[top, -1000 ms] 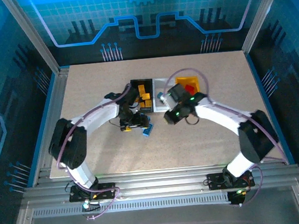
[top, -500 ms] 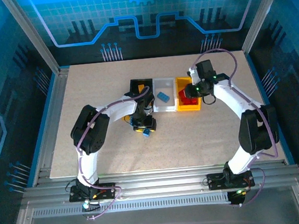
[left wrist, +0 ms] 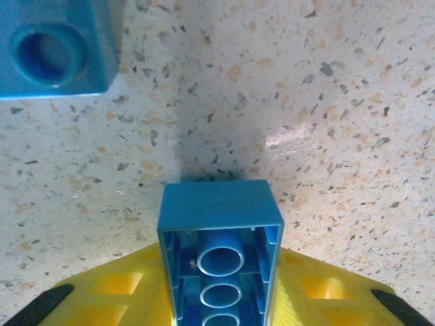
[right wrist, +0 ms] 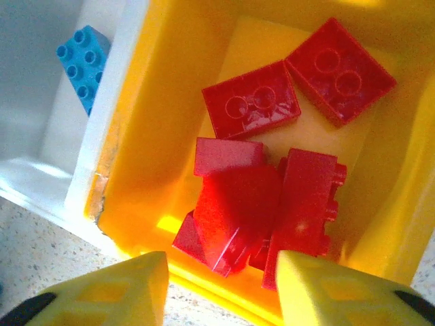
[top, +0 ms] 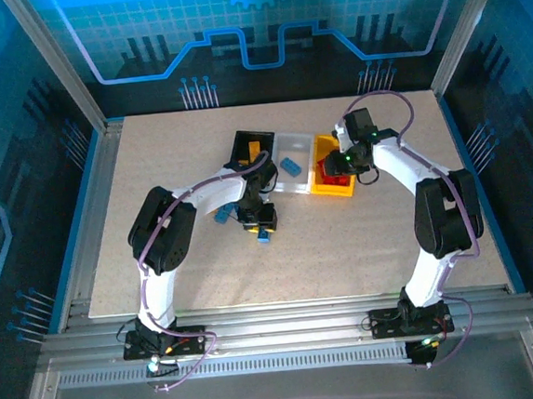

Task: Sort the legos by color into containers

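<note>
Blue brick [left wrist: 219, 224] is clamped between the fingers of the left tool [left wrist: 221, 295], hollow underside to the camera, low over the speckled worktop [left wrist: 326, 102]. A second blue brick [left wrist: 54, 47] lies near. The right tool [right wrist: 221, 288] hangs with jaws spread and empty over the yellow bin [right wrist: 163, 102], which holds red bricks [right wrist: 251, 109]. The adjoining white bin [right wrist: 34, 122] holds a lone blue brick [right wrist: 83, 58]. The black bin [top: 241, 146] seems to hold yellow-orange pieces, too small to confirm.

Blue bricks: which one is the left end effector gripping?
The hollow-underside brick, clamped in the left end effector. The loose brick lies on the table; the third brick sits in the white bin.
</note>
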Robot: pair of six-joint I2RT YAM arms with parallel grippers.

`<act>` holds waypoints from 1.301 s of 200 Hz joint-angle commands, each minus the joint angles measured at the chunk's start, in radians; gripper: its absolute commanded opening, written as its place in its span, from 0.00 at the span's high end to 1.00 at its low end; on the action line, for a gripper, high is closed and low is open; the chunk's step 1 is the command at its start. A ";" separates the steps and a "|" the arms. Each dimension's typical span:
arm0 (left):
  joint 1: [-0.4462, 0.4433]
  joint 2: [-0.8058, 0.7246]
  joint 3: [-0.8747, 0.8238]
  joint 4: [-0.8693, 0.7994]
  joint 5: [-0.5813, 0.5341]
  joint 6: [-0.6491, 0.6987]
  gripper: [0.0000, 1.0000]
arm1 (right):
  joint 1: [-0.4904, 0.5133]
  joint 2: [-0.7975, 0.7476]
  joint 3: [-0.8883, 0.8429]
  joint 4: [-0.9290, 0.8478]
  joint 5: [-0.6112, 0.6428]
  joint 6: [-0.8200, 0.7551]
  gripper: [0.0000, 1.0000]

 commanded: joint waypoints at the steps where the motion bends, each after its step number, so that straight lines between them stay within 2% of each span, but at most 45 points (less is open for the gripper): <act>1: -0.003 -0.004 0.035 -0.051 0.006 -0.008 0.66 | -0.015 -0.022 0.018 0.004 -0.001 -0.002 0.43; 23: -0.004 -0.036 0.049 -0.081 0.020 -0.019 0.66 | -0.015 -0.050 0.008 0.002 -0.008 -0.004 0.31; 49: -0.003 -0.110 0.110 -0.137 0.038 -0.037 0.65 | -0.015 -0.121 -0.024 0.005 -0.008 0.009 0.29; 73: 0.018 -0.116 0.263 -0.182 0.038 -0.043 0.63 | -0.013 -0.229 -0.102 0.044 -0.037 0.047 0.29; 111: 0.054 0.103 0.639 -0.247 -0.002 -0.009 0.63 | 0.026 -0.401 -0.246 0.091 -0.072 0.087 0.28; 147: 0.073 0.385 1.030 -0.323 -0.039 0.012 0.61 | 0.153 -0.516 -0.296 0.074 -0.036 0.046 0.29; 164: 0.080 0.471 1.144 -0.338 -0.033 0.005 0.57 | 0.217 -0.545 -0.296 0.048 -0.007 0.043 0.29; 175: 0.086 0.490 1.151 -0.318 -0.024 -0.005 0.49 | 0.254 -0.557 -0.297 0.042 0.003 0.044 0.29; 214: 0.109 0.446 1.104 -0.235 0.037 -0.041 0.29 | 0.393 -0.521 -0.301 0.035 0.070 0.073 0.28; 236: 0.116 0.341 1.033 -0.211 0.033 -0.050 0.27 | 0.454 -0.445 -0.287 0.059 0.081 0.113 0.28; 260: 0.151 0.177 0.858 -0.156 0.029 -0.076 0.27 | 0.430 -0.406 -0.295 0.134 0.094 0.222 0.28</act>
